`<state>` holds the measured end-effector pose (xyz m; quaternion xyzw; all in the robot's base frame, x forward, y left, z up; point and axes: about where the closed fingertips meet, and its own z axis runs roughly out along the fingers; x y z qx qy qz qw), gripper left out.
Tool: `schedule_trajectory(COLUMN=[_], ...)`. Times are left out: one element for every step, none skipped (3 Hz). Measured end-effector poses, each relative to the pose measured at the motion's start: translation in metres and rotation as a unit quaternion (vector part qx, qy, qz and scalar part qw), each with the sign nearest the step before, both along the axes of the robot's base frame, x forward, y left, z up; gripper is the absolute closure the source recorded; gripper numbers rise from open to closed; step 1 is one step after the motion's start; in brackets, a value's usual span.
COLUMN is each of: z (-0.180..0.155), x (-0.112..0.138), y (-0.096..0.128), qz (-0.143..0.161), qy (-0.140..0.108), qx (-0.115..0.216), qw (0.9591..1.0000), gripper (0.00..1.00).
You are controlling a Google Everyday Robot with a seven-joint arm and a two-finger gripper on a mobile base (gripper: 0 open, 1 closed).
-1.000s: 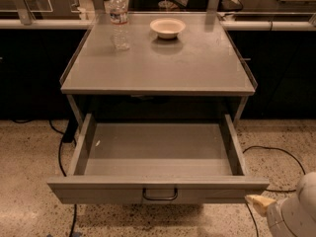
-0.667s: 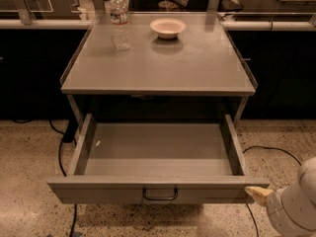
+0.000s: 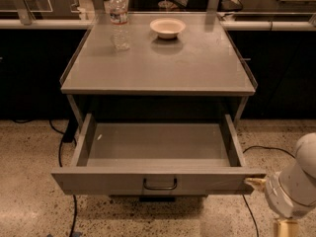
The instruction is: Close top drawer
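The top drawer (image 3: 158,180) is a wide shallow grey metal drawer, pulled far out from under the grey table top. Its inside is bare. Its flat front panel faces me, with a small dark wire handle (image 3: 160,184) at centre. My gripper (image 3: 256,183) is at the lower right; a pale fingertip (image 3: 253,182) sits at the right end of the drawer's front panel. The white arm (image 3: 296,186) runs off the right edge of the view.
On the table top (image 3: 197,68) stand a clear water bottle (image 3: 119,20) at the back left and a white bowl (image 3: 168,27) at the back centre. Black cables (image 3: 61,147) lie on the speckled floor on both sides. Dark counters stand behind.
The arm has moved forward, keeping the gripper's tip at the right end of the front panel. The drawer has moved in a little.
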<state>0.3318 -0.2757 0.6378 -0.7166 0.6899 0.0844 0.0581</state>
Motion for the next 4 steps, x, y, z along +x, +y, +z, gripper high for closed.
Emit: schedule_trajectory(z=[-0.006,-0.001,0.011,0.033], x=[0.008,0.015,0.025,0.047], y=[-0.001,0.001,0.002,0.004], qz=[-0.009,-0.018,-0.035,-0.051], qy=[0.008,-0.012,-0.045,-0.09], qx=[0.009,0.01,0.012,0.018], qw=[0.9999,0.9997,0.9983,0.9945], gripper=[0.0,0.0,0.0,0.0])
